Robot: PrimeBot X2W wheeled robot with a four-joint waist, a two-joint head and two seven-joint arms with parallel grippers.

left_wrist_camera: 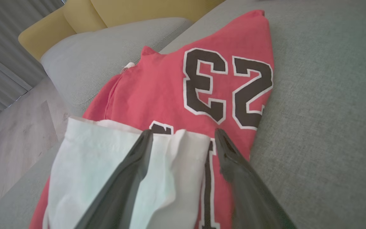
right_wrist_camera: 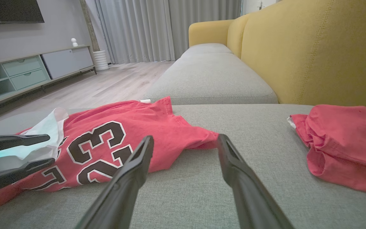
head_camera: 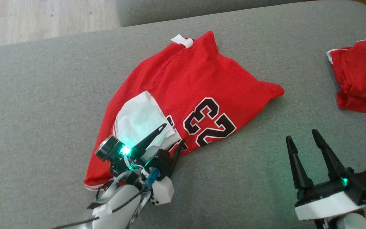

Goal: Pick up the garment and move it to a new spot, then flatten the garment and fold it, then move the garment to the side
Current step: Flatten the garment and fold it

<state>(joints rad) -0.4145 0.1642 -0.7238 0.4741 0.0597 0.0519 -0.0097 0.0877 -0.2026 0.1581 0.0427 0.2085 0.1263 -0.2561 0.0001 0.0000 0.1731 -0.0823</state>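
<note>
Red cotton-knit jersey with black, white-edged "23" numerals lies crumpled, roughly triangular, near the middle of the grey woven sofa seat cushion, with one corner peaked toward the far edge and another trailing off to the robot's right. A white fabric panel, a sleeve or lining, is turned out on the near side, and a small white tab shows at the far corner. Left gripper: fingers spread wide, straddling the white panel's edge and gripping nothing; I cannot tell if the tips touch the cloth. Right gripper: fingers also wide and empty, poised over bare cushion just off the jersey's near-right hem. Judgement on handling: light, limp and thin. It will drape and bunch, not keep its shape, and a single-point pinch will let the rest swing and drag. The printed numerals probably make that patch slightly stiffer. The cushion weave looks coarse, so sliding the cloth may snag, and lifting clear seems wiser. The best holds seem to be the hemmed edges or corners, where the layers are doubled: the white panel's edge under the left fingers, and the pointed right corner for the other arm. A second crumpled red garment sits well apart at the cushion's right end, below the mustard-yellow upholstered backrest.
</note>
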